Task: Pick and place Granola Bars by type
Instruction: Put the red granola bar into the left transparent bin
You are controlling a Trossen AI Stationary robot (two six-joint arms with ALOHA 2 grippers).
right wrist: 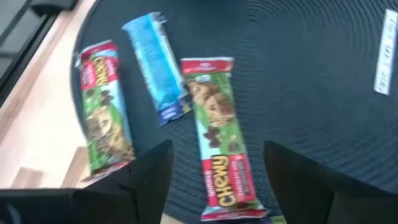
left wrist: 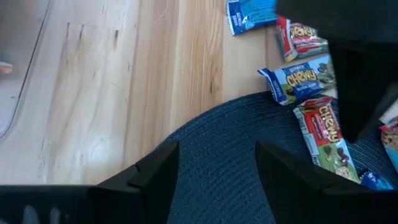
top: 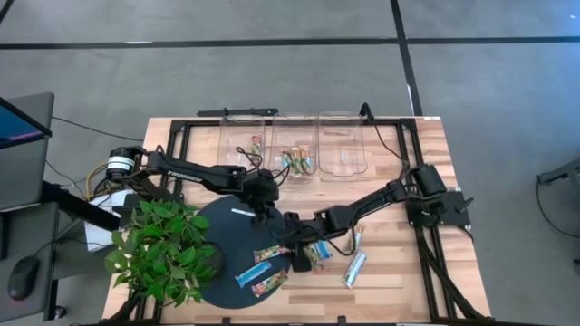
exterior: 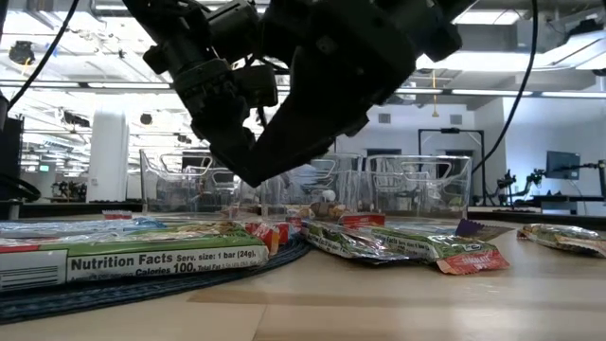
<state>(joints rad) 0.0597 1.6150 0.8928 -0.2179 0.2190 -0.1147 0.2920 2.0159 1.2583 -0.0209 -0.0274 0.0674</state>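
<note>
Granola Bars (right wrist: pixel 219 130): right gripper (right wrist: pixel 214 180) hovers spread over one, reaching stage.
Next: descend, pinch; left gripper (left wrist: pixel 214 177) waits spread above the mat (left wrist: pixel 230 162).

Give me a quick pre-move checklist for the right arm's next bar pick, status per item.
1. Right gripper open: ok, fingers spread with nothing between them.
2. Target lined up: ok, the green and red Chewy bar lies on the dark round mat running in between the fingers.
3. Neighbours clear of the target: not ok, the blue bar lies right against its upper end, maybe touching.
4. Second green bar: ok, off to the side, apart from the target.
5. Left gripper out of the way: cannot tell; it is open and empty, but both arms crowd the mat in the high view.
6. Bins reachable: ok, nothing blocks them.
</note>
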